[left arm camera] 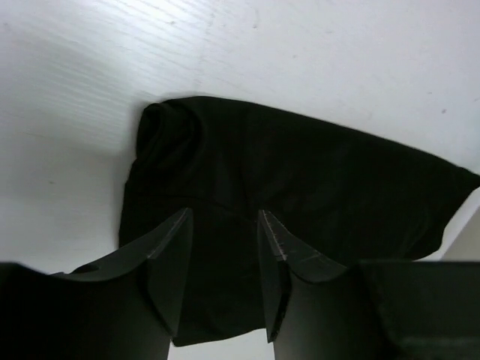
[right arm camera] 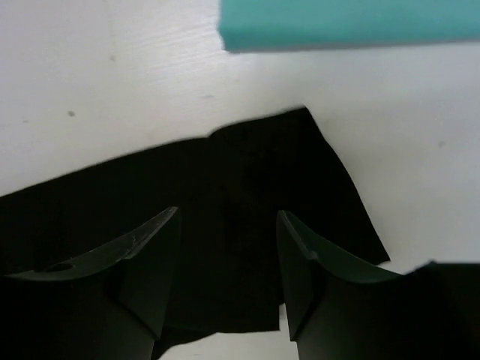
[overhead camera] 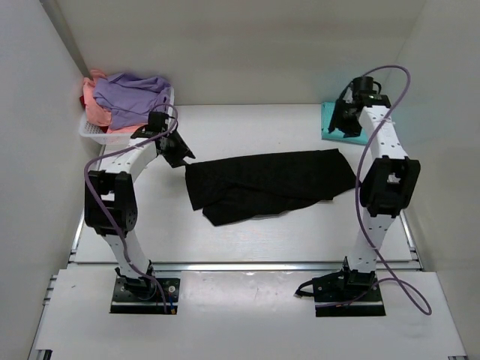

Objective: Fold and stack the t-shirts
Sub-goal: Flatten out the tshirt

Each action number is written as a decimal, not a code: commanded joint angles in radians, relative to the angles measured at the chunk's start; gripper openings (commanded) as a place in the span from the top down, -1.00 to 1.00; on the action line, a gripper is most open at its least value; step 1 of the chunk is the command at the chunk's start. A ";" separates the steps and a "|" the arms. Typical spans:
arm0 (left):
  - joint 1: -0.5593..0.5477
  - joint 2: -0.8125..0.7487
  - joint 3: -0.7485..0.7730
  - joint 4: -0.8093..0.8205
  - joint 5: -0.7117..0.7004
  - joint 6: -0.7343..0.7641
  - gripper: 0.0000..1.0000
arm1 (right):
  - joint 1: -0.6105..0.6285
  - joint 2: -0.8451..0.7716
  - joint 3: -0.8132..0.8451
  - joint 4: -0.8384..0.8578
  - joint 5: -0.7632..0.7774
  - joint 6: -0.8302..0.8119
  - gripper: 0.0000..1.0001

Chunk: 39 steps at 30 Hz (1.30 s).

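Observation:
A black t-shirt (overhead camera: 270, 184) lies partly folded and spread across the middle of the table. My left gripper (overhead camera: 180, 156) is open and empty, hovering at the shirt's left end; in the left wrist view (left arm camera: 225, 219) the black cloth (left arm camera: 300, 187) lies under its spread fingers. My right gripper (overhead camera: 339, 124) is open and empty above the shirt's right end (right arm camera: 247, 195), as the right wrist view (right arm camera: 229, 216) shows. A folded teal t-shirt (overhead camera: 332, 124) lies at the back right and also shows in the right wrist view (right arm camera: 352, 22).
A white mesh basket (overhead camera: 94, 133) stands at the back left corner, holding a lavender tee (overhead camera: 131, 94), a salmon-pink one (overhead camera: 95, 109) and a bit of red cloth (overhead camera: 84, 97). White walls close in the table on the left, back and right.

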 commanded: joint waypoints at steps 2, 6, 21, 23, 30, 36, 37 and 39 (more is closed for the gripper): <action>-0.010 -0.101 0.025 -0.041 0.015 0.081 -0.06 | -0.125 -0.251 -0.184 0.023 -0.030 0.009 -0.02; -0.018 -0.184 -0.171 -0.006 0.024 0.083 -0.08 | -0.128 -0.513 -0.550 0.083 -0.047 0.025 -0.03; -0.107 -0.135 -0.371 0.042 -0.090 0.098 -0.24 | -0.028 -0.694 -0.856 0.135 -0.019 0.019 -0.19; -0.112 -0.104 -0.343 0.034 -0.116 0.099 -0.24 | -0.033 -0.690 -0.865 0.142 -0.036 0.033 -0.19; -0.185 0.011 -0.231 -0.069 -0.257 0.145 -0.18 | -0.030 -0.677 -0.896 0.169 -0.041 0.032 -0.19; -0.204 0.051 -0.260 -0.073 -0.268 0.168 0.78 | -0.001 -0.622 -0.948 0.232 -0.021 0.038 -0.20; -0.202 0.054 -0.265 -0.075 -0.271 0.170 1.00 | 0.007 -0.591 -0.957 0.249 -0.015 0.038 -0.20; -0.205 0.051 -0.266 -0.086 -0.272 0.185 1.00 | 0.022 -0.566 -0.977 0.264 -0.022 0.042 -0.21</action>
